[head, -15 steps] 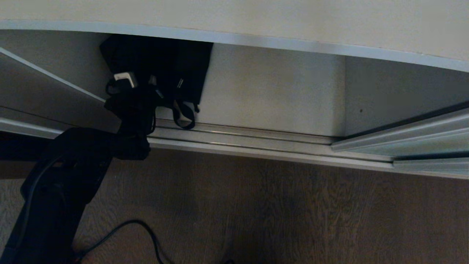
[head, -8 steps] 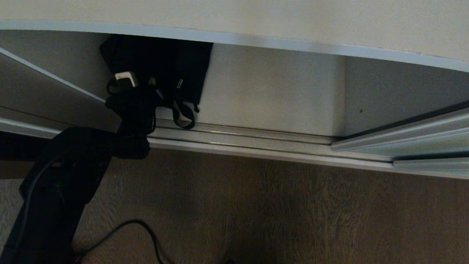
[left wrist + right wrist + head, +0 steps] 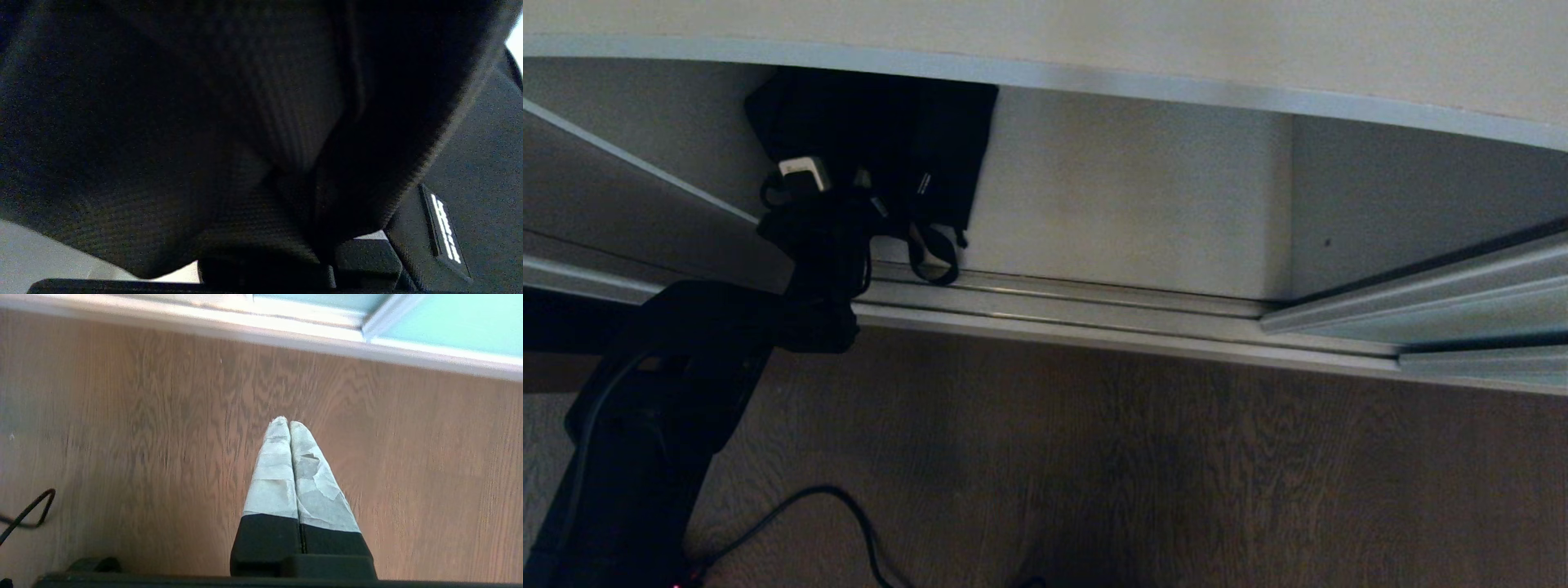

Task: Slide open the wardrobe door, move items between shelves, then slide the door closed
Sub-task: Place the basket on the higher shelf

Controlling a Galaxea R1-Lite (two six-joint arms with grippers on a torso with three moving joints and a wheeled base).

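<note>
Black bag [image 3: 882, 139] clamped in left gripper [image 3: 849, 192].

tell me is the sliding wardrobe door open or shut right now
Open. In the head view the sliding wardrobe door sits off to the right, leaving the white interior exposed, with the black bag visible inside, beyond the floor track.

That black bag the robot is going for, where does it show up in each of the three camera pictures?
Head view: the black bag sits upper left, under the shelf, with the left gripper at it.
Left wrist view: the bag's fabric fills nearly the whole picture.
Right wrist view: not in it.
Shared landmark: the wooden floor and door track, also in the right wrist view.
</note>
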